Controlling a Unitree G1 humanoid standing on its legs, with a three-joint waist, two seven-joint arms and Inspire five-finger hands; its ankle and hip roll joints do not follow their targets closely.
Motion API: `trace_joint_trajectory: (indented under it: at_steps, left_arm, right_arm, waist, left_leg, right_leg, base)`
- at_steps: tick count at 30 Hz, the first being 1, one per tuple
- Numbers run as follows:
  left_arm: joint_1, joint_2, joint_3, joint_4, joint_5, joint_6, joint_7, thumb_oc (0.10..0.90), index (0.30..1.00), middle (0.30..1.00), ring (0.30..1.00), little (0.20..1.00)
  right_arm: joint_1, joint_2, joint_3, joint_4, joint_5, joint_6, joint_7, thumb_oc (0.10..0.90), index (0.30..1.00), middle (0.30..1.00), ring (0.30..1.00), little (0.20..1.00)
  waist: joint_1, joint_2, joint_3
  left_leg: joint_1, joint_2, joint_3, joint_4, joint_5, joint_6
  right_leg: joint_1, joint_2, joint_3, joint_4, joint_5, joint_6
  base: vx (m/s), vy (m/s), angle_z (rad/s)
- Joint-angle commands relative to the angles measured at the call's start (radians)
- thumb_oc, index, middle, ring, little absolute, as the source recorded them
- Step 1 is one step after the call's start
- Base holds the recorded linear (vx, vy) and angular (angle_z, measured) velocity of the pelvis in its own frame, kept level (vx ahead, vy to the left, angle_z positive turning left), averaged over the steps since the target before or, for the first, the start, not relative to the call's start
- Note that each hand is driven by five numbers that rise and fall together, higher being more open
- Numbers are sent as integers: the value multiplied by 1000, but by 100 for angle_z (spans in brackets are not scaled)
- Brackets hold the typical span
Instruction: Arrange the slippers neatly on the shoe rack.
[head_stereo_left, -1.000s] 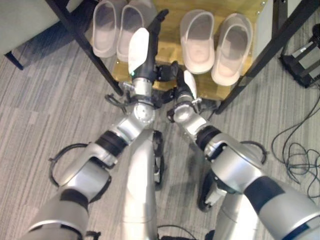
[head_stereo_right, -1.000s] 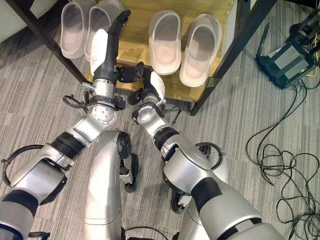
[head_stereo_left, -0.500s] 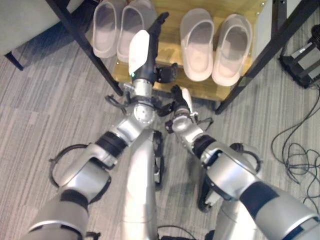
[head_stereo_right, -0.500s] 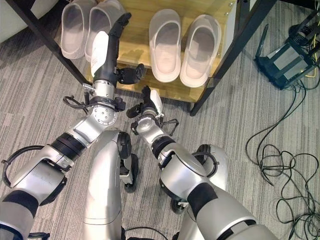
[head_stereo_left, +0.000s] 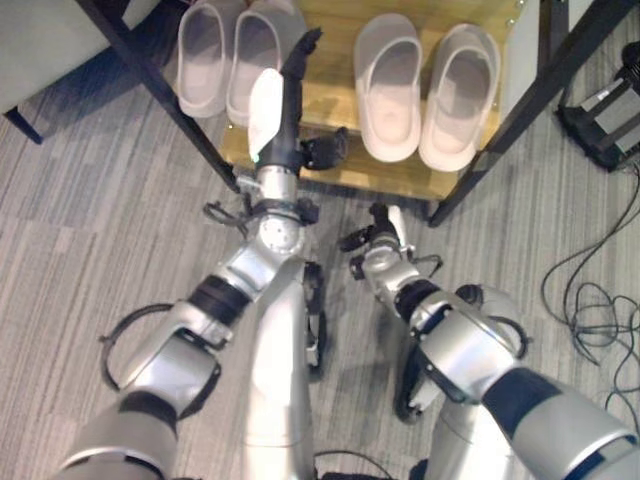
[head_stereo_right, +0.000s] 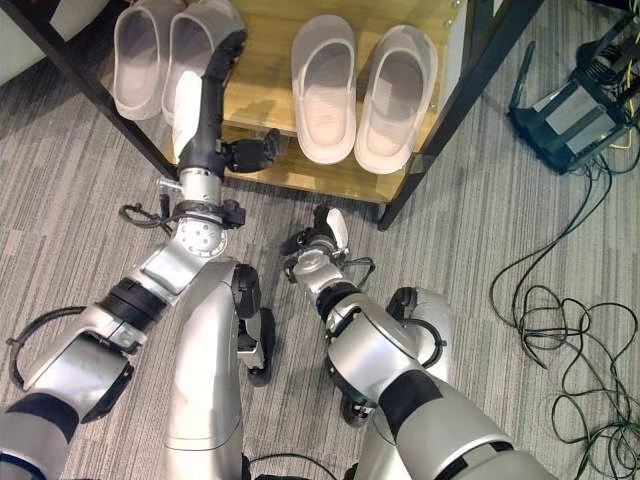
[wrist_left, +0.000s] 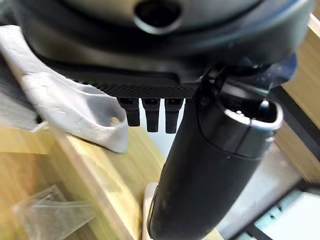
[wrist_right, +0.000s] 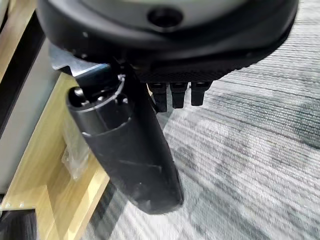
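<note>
Slippers (head_stereo_left: 232, 52) are lying in pairs on the shoe rack (head_stereo_left: 340, 170), long axes toward 12 o'clock; the left robot hand (head_stereo_left: 285, 110), fingers straight, is reaching beside the near pair, while the right robot hand (head_stereo_left: 378, 232), grasp unreadable, is hanging over carpet.

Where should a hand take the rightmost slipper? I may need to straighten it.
Take the rightmost slipper by its open heel rim, coming from the front edge of the shoe rack. The heel faces the robot, and the closed toe points to the back.

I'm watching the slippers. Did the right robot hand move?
Yes. The right robot hand pulled back off the shoe rack edge, onto the carpet.
</note>
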Motion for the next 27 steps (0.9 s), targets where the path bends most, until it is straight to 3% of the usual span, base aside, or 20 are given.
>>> trace_joint_trajectory:
  at_steps: [1,2,6,8,13,18,25,26,27]
  left_arm:
    - [-61,43,27,-221,38,-128,37,800,900,900,900,900]
    - [19,51,46,-294,52,-155,38,800,900,900,900,900]
    - [105,82,70,-375,68,-183,30,800,900,900,900,900]
    - [199,93,95,-418,65,-218,9,800,900,900,900,900]
    - [351,132,162,-463,59,-240,-17,800,900,900,900,900]
    - [480,134,247,-462,12,-249,-50,800,900,900,900,900]
    - [575,111,308,-466,-41,-256,-99,800,900,900,900,900]
    - [608,87,318,-447,-66,-258,-130,800,900,900,900,900]
    - [610,86,318,-448,-67,-258,-131,800,900,900,900,900]
  right_arm:
    - [-147,29,-41,65,-51,-76,-75,800,900,900,900,900]
    - [-135,-16,-83,67,-60,-96,-88,800,900,900,900,900]
    - [-137,-68,-111,53,-62,-119,-97,800,900,900,900,900]
    - [-70,-141,-165,51,-41,-142,-93,800,900,900,900,900]
    - [111,-218,-254,33,25,-177,-42,800,900,900,900,900]
    - [310,-201,-314,-10,113,-209,31,800,900,900,900,900]
    - [491,-193,-358,-46,117,-210,82,800,900,900,900,900]
    - [566,-188,-373,-77,109,-216,105,800,900,900,900,900]
    - [570,-189,-372,-79,109,-216,105,800,900,900,900,900]
  waist:
    - [35,9,-32]
    - [42,11,-32]
    - [55,-4,-39]
    - [75,-35,-114]
    - [90,-57,-224]
    - [91,-54,-311]
    - [79,-52,-334]
    - [70,-47,-350]
    - [70,-46,-348]
  left_leg:
    - [119,-99,-154,-9,-149,-29]
    - [119,-104,-159,-49,-128,-32]
    - [119,-94,-138,-148,-97,-29]
    - [119,-80,-120,-281,-50,-31]
    - [119,-72,-139,-394,14,-34]
    - [135,-36,-136,-513,54,-35]
    - [240,-12,-122,-654,91,-41]
    - [312,5,-113,-737,107,-45]
    - [319,5,-113,-742,109,-45]
  right_leg:
    - [-62,43,71,-85,101,-95]
    - [-62,36,64,-111,105,-93]
    - [-62,33,59,-198,133,-95]
    - [-61,25,36,-323,175,-91]
    - [-39,-16,-10,-461,211,-79]
    - [1,-39,-71,-628,274,-58]
    - [109,-39,-107,-795,330,-38]
    - [177,-45,-120,-881,348,-24]
    - [184,-45,-121,-887,351,-24]
  base:
    - [12,-10,3]
    - [6,-6,6]
    - [-29,-21,7]
    - [-93,-101,3]
    - [17,-58,14]
    - [-14,16,8]
    - [-58,1,1]
    - [-41,0,1]
    - [-52,-1,6]
